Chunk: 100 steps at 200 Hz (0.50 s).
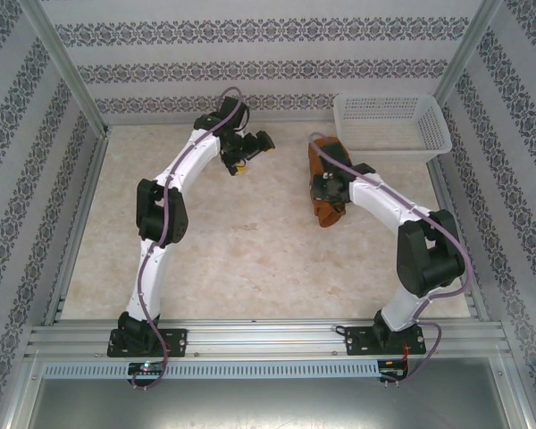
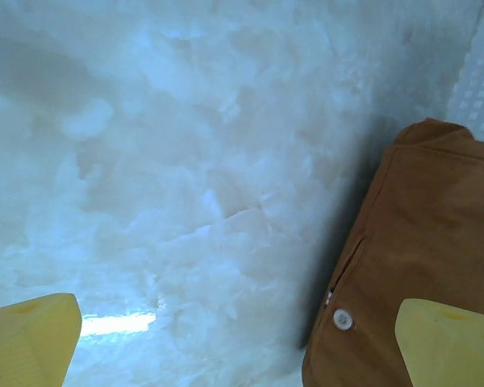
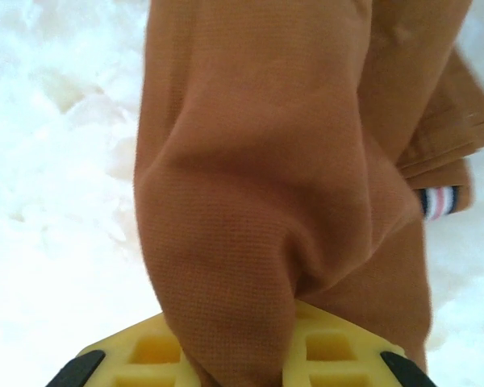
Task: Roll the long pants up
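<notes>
Two sets: right fingers pinch long pants fold btwn them; left fingers spread wide, pants beside one.

The pants lie bundled on the table, right of centre. The basket sits behind them, to their right. The left gripper is left of the pants, and the right gripper is over them, pinching cloth.
</notes>
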Tool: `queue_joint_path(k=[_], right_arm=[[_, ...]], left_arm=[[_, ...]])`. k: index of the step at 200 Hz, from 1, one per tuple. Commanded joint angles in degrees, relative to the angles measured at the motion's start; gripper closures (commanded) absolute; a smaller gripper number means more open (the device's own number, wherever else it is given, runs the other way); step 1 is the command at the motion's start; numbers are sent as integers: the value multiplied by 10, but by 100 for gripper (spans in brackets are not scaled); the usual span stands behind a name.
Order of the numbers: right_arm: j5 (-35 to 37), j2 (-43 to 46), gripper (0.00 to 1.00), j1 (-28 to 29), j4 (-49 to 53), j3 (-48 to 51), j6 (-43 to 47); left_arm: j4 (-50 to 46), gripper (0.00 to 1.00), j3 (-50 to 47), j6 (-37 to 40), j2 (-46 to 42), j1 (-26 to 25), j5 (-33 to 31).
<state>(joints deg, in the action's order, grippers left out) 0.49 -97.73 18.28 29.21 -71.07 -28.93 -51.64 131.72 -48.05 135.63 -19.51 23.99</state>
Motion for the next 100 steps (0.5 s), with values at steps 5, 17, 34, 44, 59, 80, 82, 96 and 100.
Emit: queue_joint_path(k=[5,17,34,44,59,80,82,96,100], right_arm=[[-205,-46,100,-38,-16,12,-88],[-256,-65,100,-50,-31,8,-105],[-313,-79,100,-66,-91,26,-151],[-348,-88,100,-76,-148,44,-191],[-401,-104,100,-85,-259,73,-260],[-464,-145,100,-90,-469,104,-399],[-468,-150,100,-90,-491,105,-414],[-481,-182,100,-88,-640,111,-516],[-481,-191,100,-87,-682,110,-539]], left_arm=[[-8,0,-38,-2,-29,-17,24],[2,0,-54,-4,-32,-17,28],[14,0,-78,-5,-39,-17,29],[16,0,-85,-3,-40,-17,29],[16,0,-92,-2,-40,-17,29],[18,0,-100,-3,-40,-18,29],[18,0,-100,-3,-40,-17,30],[20,0,-105,-2,-41,-17,29],[19,0,-106,-1,-42,-17,29]])
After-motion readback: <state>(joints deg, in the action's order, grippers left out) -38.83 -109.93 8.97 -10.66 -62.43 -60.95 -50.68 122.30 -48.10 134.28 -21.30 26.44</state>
